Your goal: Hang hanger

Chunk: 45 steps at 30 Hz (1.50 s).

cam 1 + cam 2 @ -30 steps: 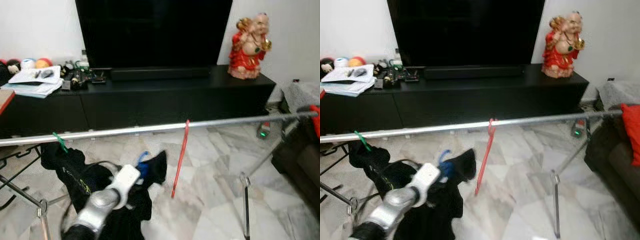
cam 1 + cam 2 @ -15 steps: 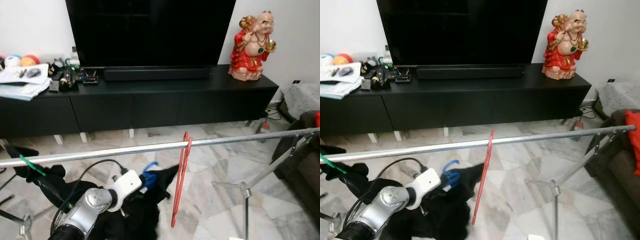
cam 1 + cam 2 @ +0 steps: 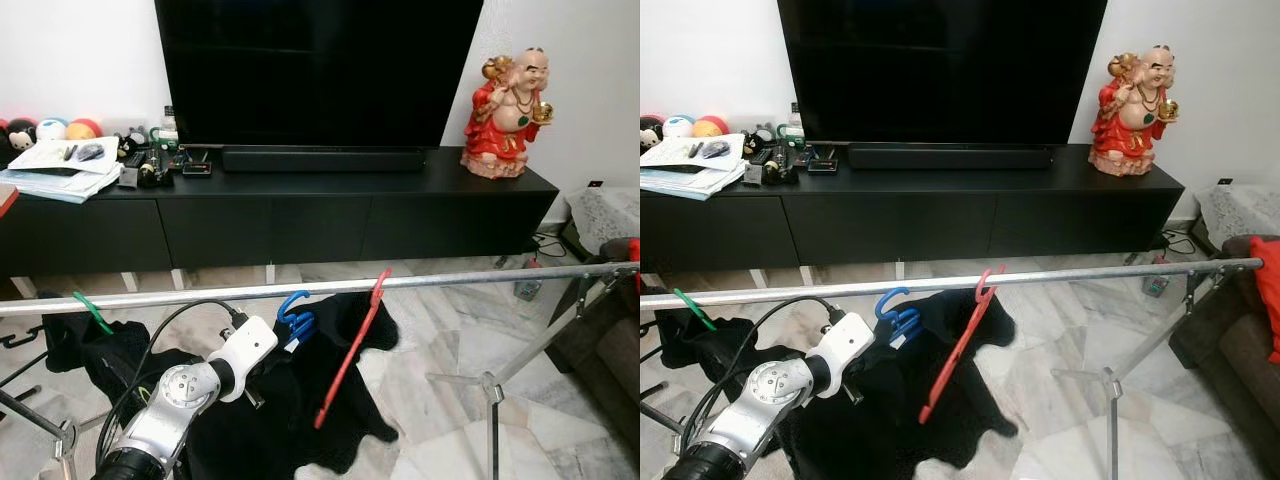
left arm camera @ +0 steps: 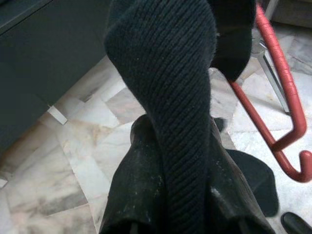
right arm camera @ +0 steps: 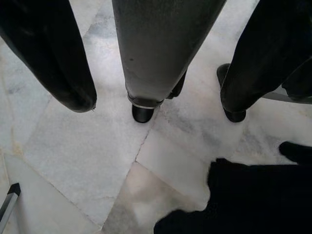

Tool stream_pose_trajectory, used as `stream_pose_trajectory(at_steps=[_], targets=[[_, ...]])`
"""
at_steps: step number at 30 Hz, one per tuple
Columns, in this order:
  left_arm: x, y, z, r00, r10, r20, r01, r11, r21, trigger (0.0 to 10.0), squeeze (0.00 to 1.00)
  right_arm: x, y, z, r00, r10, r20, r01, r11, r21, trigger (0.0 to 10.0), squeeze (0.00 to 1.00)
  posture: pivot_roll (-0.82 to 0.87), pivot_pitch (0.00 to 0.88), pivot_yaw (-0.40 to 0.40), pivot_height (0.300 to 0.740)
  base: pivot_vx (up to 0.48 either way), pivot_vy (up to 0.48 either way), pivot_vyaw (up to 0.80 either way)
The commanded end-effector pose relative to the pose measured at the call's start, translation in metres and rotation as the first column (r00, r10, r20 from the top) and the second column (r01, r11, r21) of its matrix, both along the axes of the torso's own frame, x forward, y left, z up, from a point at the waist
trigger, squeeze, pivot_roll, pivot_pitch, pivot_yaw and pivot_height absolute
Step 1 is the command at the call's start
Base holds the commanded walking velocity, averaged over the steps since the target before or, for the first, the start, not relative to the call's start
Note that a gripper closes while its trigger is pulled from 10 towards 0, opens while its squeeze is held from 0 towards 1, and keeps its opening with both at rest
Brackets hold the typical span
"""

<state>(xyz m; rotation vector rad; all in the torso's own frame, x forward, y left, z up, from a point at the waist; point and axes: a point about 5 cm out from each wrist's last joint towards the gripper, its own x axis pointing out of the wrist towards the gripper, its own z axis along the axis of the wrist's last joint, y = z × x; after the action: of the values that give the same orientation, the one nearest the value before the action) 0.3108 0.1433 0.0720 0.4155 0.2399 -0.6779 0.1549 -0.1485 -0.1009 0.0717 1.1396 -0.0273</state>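
A green hanger hooks the metal rail at far left. The left gripper reaches up just below the rail, pinching a black garment draped on a blue hanger. A red hanger hangs tilted beside it. The right gripper points at the marble floor, fingers spread.

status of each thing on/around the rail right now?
Red hanger: hooked on rail, tilted.
Blue hanger: below rail, not hooked, black garment on it.
Green hanger: on rail, dark garment hanging.
Left gripper: shut on black garment.
TV: off.
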Motion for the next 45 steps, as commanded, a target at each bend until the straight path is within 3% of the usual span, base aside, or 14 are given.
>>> stream_pose_trajectory(at_steps=[1, 7, 8, 14, 22, 27, 32, 39, 40, 41, 42, 45], targets=[[0.006, -0.002, 0.013, 0.998, 0.024, 0.056, -0.022, 0.999, -0.037, 10.0, 0.00, 0.001, -0.003, 0.000, 1.000, 0.003, 0.010, -0.003, 1.000, -0.010, 10.0, 0.00, 0.09, 0.000, -0.087, 0.740, 0.000, 0.000, 0.00], [0.013, -0.006, 0.009, 0.996, 0.087, 0.027, -0.086, 0.996, -0.023, 10.0, 0.00, -0.003, -0.027, 0.001, 1.000, -0.003, 0.008, 0.003, 0.999, -0.034, 10.0, 0.00, 0.07, 0.000, -0.067, 0.740, 0.000, 0.000, 0.00], [0.017, -0.005, 0.010, 0.992, 0.122, 0.017, -0.122, 0.992, -0.028, 10.0, 0.00, -0.004, -0.039, 0.002, 1.000, -0.013, 0.009, 0.014, 0.999, -0.042, 10.0, 0.00, 0.06, 0.000, -0.059, 0.740, 0.000, 0.000, 0.00], [0.032, -0.001, 0.016, 0.968, 0.252, 0.002, -0.252, 0.966, -0.061, 10.0, 0.00, -0.006, -0.074, 0.007, 0.999, -0.045, 0.014, 0.046, 0.997, -0.063, 10.0, 0.00, 0.07, 0.000, -0.053, 0.740, 0.000, 0.000, 0.00], [0.039, 0.007, 0.016, 0.925, 0.377, -0.039, -0.379, 0.922, -0.075, 10.0, 0.00, -0.001, -0.067, 0.007, 0.999, -0.038, 0.010, 0.039, 0.998, -0.051, 10.0, 0.00, 0.09, 0.000, -0.070, 0.740, 0.000, 0.000, 0.00], [0.035, 0.006, 0.007, 0.923, 0.377, -0.078, -0.380, 0.925, -0.025, 10.0, 0.00, 0.006, -0.062, 0.009, 0.999, -0.029, 0.018, 0.030, 0.999, -0.046, 10.0, 0.00, 0.09, 0.000, -0.079, 0.740, 0.000, 0.000, 0.00], [0.029, 0.006, -0.005, 0.912, 0.384, -0.144, -0.384, 0.923, 0.029, 10.0, 0.00, 0.019, -0.046, 0.012, 0.999, -0.008, 0.035, 0.009, 0.999, -0.040, 10.0, 0.00, 0.09, 0.000, -0.086, 0.740, 0.000, 0.000, 0.00], [0.020, 0.003, -0.012, 0.932, 0.318, -0.171, -0.312, 0.948, 0.060, 10.0, 0.00, 0.022, -0.033, 0.011, 0.999, 0.007, 0.033, -0.006, 1.000, -0.028, 10.0, 0.00, 0.09, 0.000, -0.082, 0.740, 0.000, 0.000, 0.00], [0.020, 0.003, -0.012, 0.932, 0.319, -0.170, -0.314, 0.948, 0.053, 10.0, 0.59, 0.020, -0.037, 0.011, 1.000, 0.005, 0.031, -0.004, 1.000, -0.029, 10.0, 0.00, 0.09, 0.000, -0.082, 0.740, 0.000, 0.000, 0.00], [0.020, 0.003, -0.011, 0.933, 0.320, -0.166, -0.317, 0.947, 0.045, 10.0, 0.89, 0.018, -0.043, 0.011, 1.000, 0.002, 0.027, -0.001, 0.999, -0.032, 10.0, 0.00, 0.09, 0.000, -0.080, 0.740, 0.000, 0.000, 0.00], [0.020, 0.003, -0.011, 0.934, 0.318, -0.161, -0.316, 0.948, 0.039, 10.0, 1.00, 0.017, -0.045, 0.011, 1.000, 0.002, 0.026, -0.001, 0.999, -0.033, 10.0, 0.00, 0.09, 0.000, -0.079, 0.740, 0.000, 0.000, 0.00], [0.019, 0.002, -0.008, 0.938, 0.311, -0.151, -0.314, 0.949, 0.003, 10.0, 1.00, 0.017, -0.047, 0.011, 1.000, 0.001, 0.025, 0.000, 0.999, -0.034, 10.0, 0.00, 0.09, 0.000, -0.076, 0.740, 0.000, 0.000, 0.00]])
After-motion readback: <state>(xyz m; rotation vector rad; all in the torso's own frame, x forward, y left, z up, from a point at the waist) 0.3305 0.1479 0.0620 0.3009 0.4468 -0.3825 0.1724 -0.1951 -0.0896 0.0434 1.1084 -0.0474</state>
